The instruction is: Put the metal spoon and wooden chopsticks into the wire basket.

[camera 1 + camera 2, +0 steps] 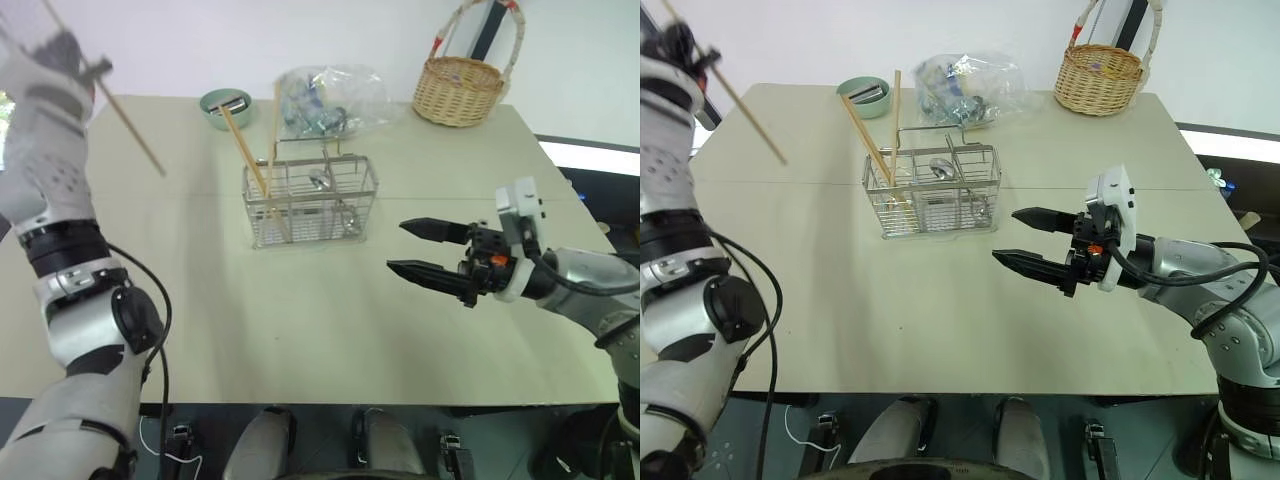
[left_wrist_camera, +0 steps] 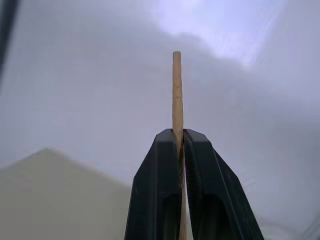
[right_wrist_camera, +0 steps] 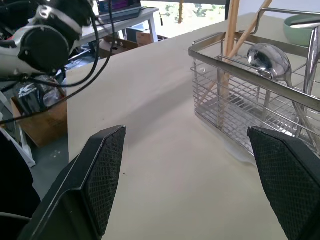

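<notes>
One chopstick (image 1: pixel 128 118) was up in the air on the left, pinched tight between the two black fingers of the left gripper (image 2: pixel 179 137). It was a thin, straight stick of pale wood, and it slanted down toward the table (image 1: pixel 330 330). The table top was flat, smooth and cream.

Next came a small round green bowl (image 1: pixel 222 106) near the far edge of the table. No words could be read on anything.

Two more wooden chopsticks (image 1: pixel 255 165) stood leaning in the left part of the wire basket (image 1: pixel 310 200). Their tops stuck out well above its rim. The basket was a shiny silver box made of thin metal wires, with a thin wire handle on top. The metal spoon (image 3: pixel 270 59) stood inside it too, in a middle part, with its round shiny bowl up near the rim.

Behind the basket lay a crinkly clear plastic bag (image 1: pixel 330 98) with things inside. Farther right sat a round woven straw basket (image 1: pixel 462 85) with a tall handle.

On the right, the right gripper (image 1: pixel 428 250) hung well above the table, apart from the wire basket. Its two black fingers were spread wide and held nothing. Their inner pads (image 3: pixel 107 172) had a fine bumpy grid.
</notes>
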